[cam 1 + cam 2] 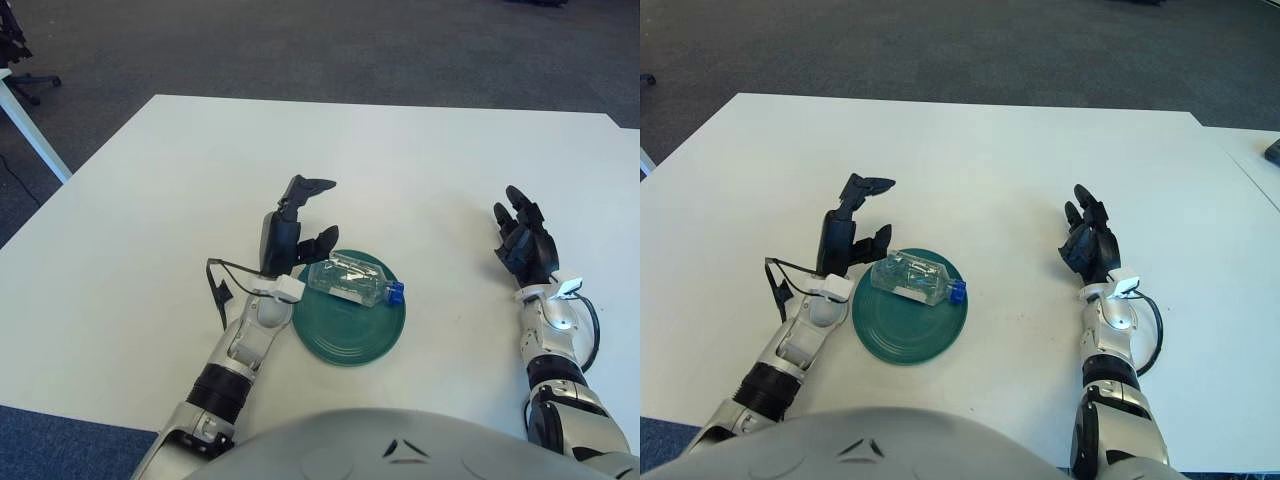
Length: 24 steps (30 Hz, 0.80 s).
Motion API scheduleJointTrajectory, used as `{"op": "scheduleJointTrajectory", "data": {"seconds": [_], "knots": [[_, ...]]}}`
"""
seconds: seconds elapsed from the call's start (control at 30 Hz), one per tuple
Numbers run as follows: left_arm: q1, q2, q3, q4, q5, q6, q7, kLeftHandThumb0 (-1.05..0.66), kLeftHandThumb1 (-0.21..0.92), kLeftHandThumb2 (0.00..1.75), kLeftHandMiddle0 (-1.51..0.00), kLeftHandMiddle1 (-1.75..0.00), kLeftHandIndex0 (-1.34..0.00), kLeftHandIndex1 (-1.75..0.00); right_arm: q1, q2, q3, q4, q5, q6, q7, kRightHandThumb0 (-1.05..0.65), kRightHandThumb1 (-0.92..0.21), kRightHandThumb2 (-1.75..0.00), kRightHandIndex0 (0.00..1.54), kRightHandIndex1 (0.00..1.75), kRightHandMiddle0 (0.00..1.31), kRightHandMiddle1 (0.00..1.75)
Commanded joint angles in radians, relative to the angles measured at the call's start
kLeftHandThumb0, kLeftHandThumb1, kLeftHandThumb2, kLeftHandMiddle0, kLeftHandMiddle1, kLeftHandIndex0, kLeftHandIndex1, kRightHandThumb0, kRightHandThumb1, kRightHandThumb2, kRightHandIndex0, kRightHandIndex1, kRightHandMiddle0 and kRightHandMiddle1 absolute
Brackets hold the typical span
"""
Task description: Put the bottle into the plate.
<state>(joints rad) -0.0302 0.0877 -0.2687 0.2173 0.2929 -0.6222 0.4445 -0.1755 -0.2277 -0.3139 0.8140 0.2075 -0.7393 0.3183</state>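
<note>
A clear plastic bottle (352, 280) with a blue cap lies on its side in the green plate (350, 335) on the white table (200, 170), the left hand (293, 232) beside it with fingers spread and empty, the right hand (522, 243) open well apart.

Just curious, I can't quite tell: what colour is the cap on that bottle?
Blue. The bottle lies on the plate; its cap shows best in the right eye view.

A white table (180, 190) stands on dark grey carpet (300, 45); a second table's edge (30, 125) far left
</note>
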Motion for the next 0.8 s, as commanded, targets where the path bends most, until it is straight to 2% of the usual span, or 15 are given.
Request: {"op": "scheduleJointTrajectory", "data": {"seconds": [0.0,0.13,0.3,0.53,0.77], "knots": [[0.006,-0.028,0.035,0.04,-0.127,-0.035,-0.079,-0.37,0.85,0.45,-0.67,-0.93,-0.43,-1.53,0.059,0.081,0.038,0.047,-0.026,-0.018,-0.015,-0.92,-0.92,-1.08,0.17,0.02,0.0,0.42],[-0.007,-0.05,0.076,0.085,-0.222,-0.036,-0.15,-0.37,0.89,0.38,-0.69,-0.89,-0.42,-1.53,0.052,0.079,0.054,0.061,-0.045,-0.025,-0.033,-0.91,-0.92,-1.07,0.19,0.02,0.0,0.44],[-0.004,-0.075,0.13,0.11,-0.281,0.01,-0.196,-0.36,0.91,0.34,-0.69,-0.86,-0.41,-1.53,0.047,0.081,0.065,0.07,-0.052,-0.032,-0.041,-0.91,-0.92,-1.07,0.2,0.03,0.0,0.47],[0.003,-0.116,0.186,0.136,-0.317,0.051,-0.226,-0.36,0.92,0.34,-0.68,-0.85,-0.4,-1.54,0.049,0.08,0.075,0.068,-0.054,-0.034,-0.038,-0.9,-0.92,-1.06,0.21,0.03,0.0,0.48],[0.005,-0.145,0.235,0.182,-0.3,0.079,-0.212,-0.36,0.92,0.34,-0.66,-0.84,-0.39,-1.54,0.047,0.065,0.088,0.072,-0.066,-0.018,-0.045,-0.9,-0.92,-1.06,0.2,0.02,0.0,0.47]]}}
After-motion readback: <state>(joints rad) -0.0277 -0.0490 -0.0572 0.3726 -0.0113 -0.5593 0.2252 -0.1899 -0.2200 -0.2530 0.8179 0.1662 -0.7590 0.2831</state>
